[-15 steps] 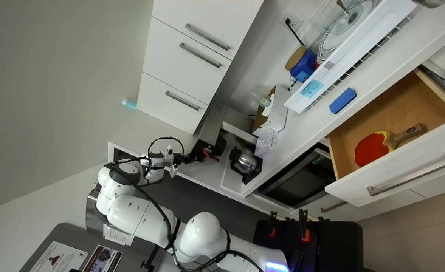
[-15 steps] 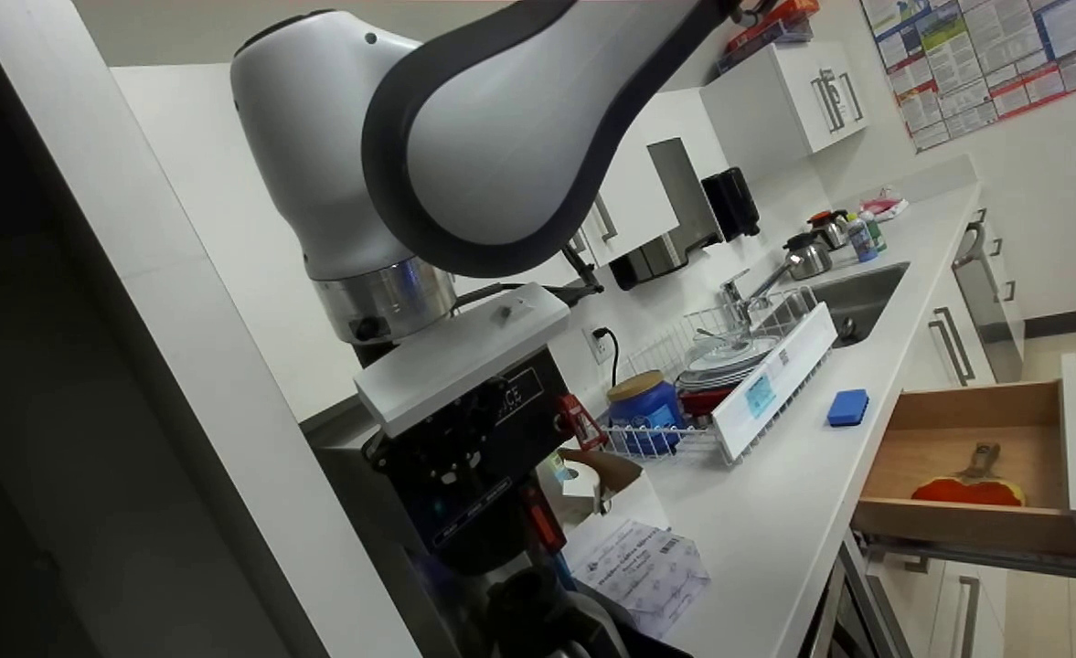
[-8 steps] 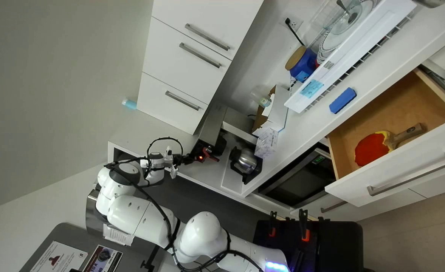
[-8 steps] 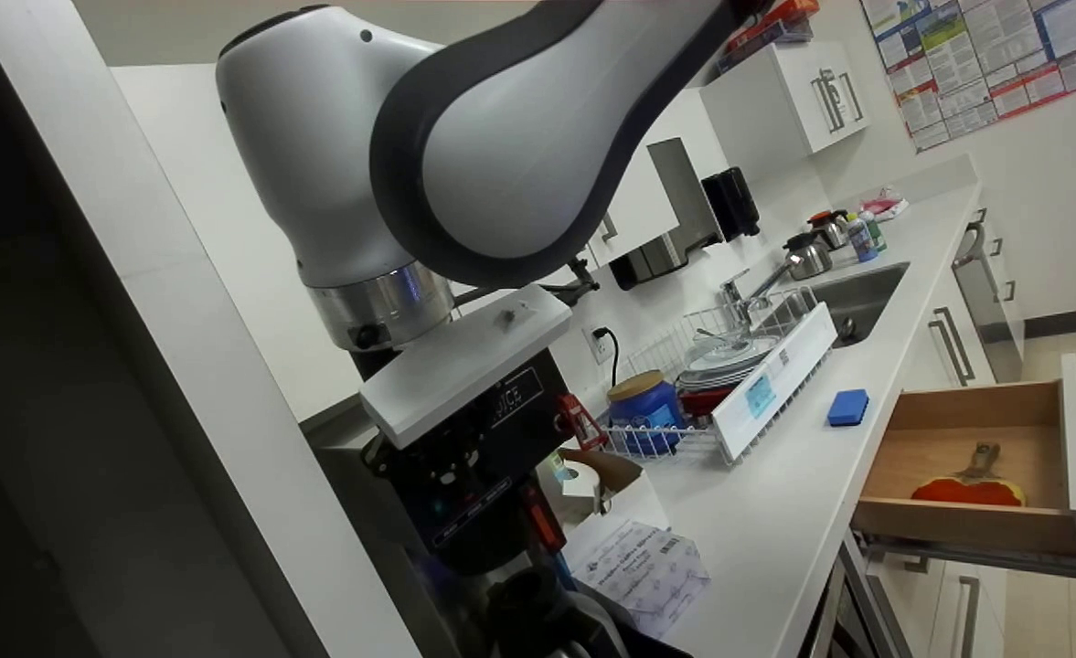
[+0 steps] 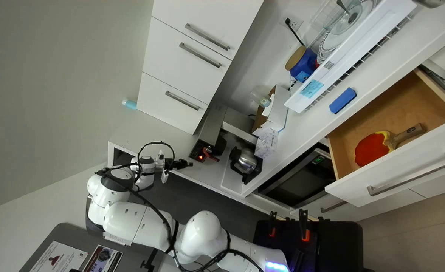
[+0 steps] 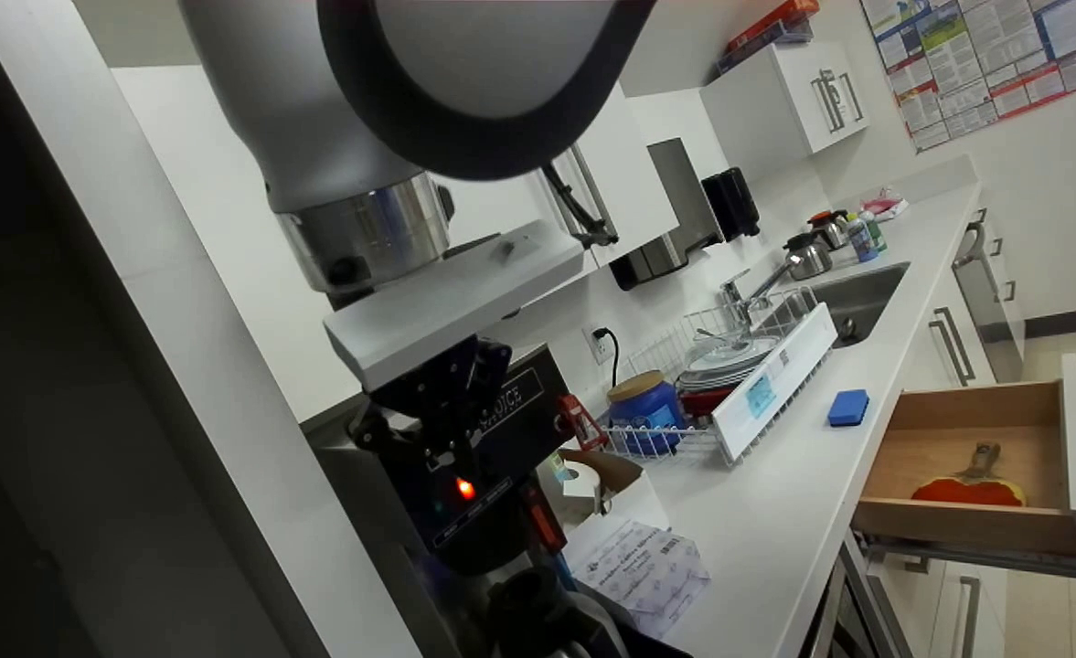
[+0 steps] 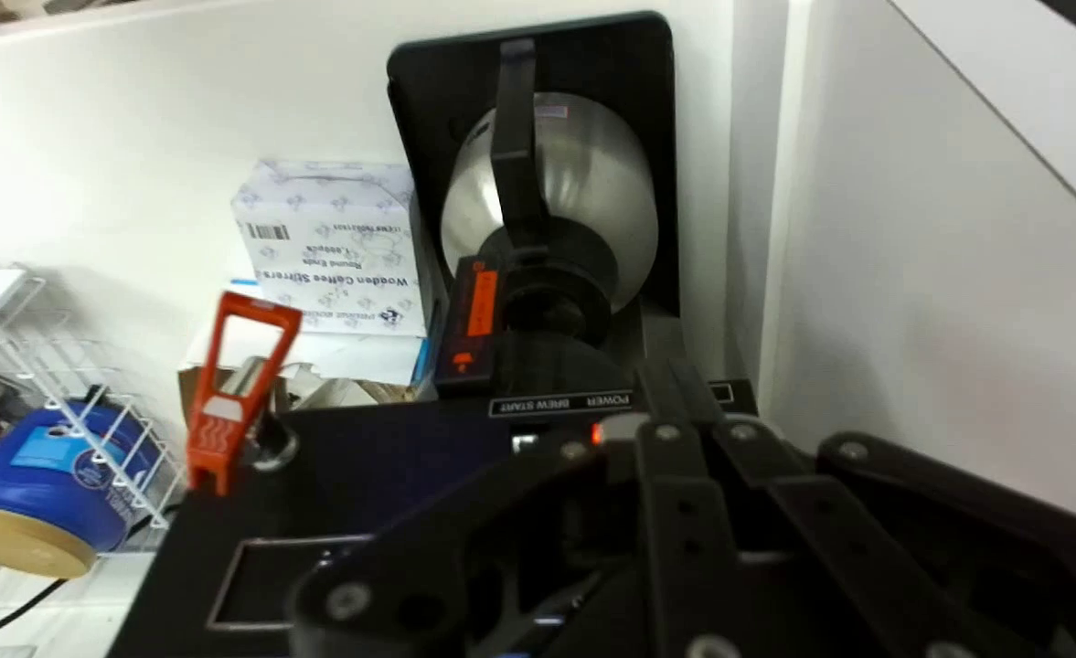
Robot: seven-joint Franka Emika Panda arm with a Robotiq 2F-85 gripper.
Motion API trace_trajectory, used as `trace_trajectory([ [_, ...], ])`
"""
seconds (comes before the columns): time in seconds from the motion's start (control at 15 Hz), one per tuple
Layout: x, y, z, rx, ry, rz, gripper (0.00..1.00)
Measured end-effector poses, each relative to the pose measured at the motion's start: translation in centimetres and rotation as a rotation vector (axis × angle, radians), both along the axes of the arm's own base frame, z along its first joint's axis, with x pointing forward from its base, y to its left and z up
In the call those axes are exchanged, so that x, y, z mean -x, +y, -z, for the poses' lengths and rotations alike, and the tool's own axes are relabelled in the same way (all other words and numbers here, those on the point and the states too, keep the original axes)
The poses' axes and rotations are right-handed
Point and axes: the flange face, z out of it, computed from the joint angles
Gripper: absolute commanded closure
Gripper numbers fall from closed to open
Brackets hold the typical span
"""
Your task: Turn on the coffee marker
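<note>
Both fingers of my gripper [image 7: 675, 388] meet at the tips, and I hold nothing between them. By the wrist view, a red light [image 7: 597, 433] glows just beside the fingers at eight o'clock, set in a dark panel [image 7: 391, 484] that spreads from there down to six. That is the front of the coffee maker [image 5: 213, 122], which lies at one o'clock from my tips in an exterior view, near but apart from them. The front edge of the counter [image 5: 205, 173] runs just beside the tips there, from seven round to four o'clock.

Back in the wrist view, a steel coffee pot [image 7: 592, 192] sits at eleven o'clock on a black plate [image 7: 428, 82]. Only a narrow strip of counter shows between that plate and a white side wall [image 7: 940, 274] at two, which bounds me on that side. I see wider room toward ten, past a box of stirrers [image 7: 327, 247] and out to the counter's edge. An orange lever [image 7: 213, 443] stands out at nine, with a blue jar [image 7: 53, 471] farther that way.

Farthest off, in an exterior view, a dish rack [image 5: 352, 51] and a blue block [image 5: 342, 100] lie at two o'clock, and an open drawer [image 5: 396, 109] at three.
</note>
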Motion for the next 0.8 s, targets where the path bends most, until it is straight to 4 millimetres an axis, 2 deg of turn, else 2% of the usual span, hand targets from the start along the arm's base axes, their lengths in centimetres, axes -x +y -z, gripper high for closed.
trace_trajectory([
  [0.33,3.6,-2.1,-2.0,0.026,0.044,0.048,1.00],
  [0.8,5.5,-3.0,-1.4,0.026,0.082,0.042,1.00],
])
